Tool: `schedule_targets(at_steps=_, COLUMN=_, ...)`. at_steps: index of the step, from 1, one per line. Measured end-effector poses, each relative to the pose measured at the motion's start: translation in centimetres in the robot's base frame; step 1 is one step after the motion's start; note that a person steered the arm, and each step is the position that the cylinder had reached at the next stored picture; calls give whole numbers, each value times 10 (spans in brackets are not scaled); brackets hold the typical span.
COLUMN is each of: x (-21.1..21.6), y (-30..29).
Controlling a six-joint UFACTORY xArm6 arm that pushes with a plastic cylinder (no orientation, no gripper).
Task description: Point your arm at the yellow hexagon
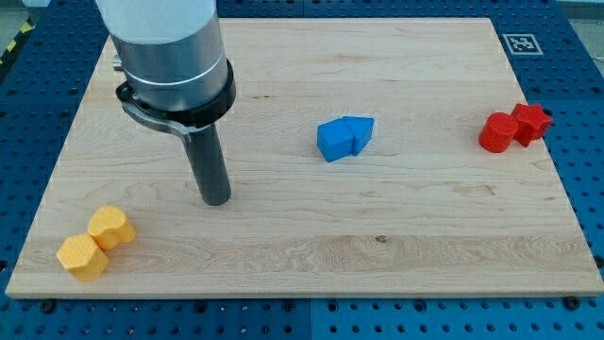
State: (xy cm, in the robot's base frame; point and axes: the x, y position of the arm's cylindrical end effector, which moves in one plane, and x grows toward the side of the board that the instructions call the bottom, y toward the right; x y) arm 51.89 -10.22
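Two yellow blocks sit at the view's bottom left of the wooden board (311,246). The lower left one is a yellow hexagon (81,257). The second yellow block (112,227), heart-shaped, touches it up and to the right. My tip (217,200) rests on the board to the right of and slightly above these blocks, about a hundred pixels from the nearer one and not touching either.
Two blue blocks (343,138) touch each other near the board's middle. A red cylinder (497,132) and a red star-like block (531,122) touch at the view's right. A fiducial marker (520,42) sits at the top right corner.
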Motion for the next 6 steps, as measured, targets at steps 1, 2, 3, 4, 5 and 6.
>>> schedule_targets(at_steps=1, x=0, y=4)
schedule_targets(at_steps=2, x=0, y=24)
schedule_targets(at_steps=3, x=0, y=26)
schedule_targets(at_steps=4, x=-16, y=-27)
schedule_targets(at_steps=5, x=-41, y=-105)
schedule_targets(at_steps=6, x=-32, y=-174)
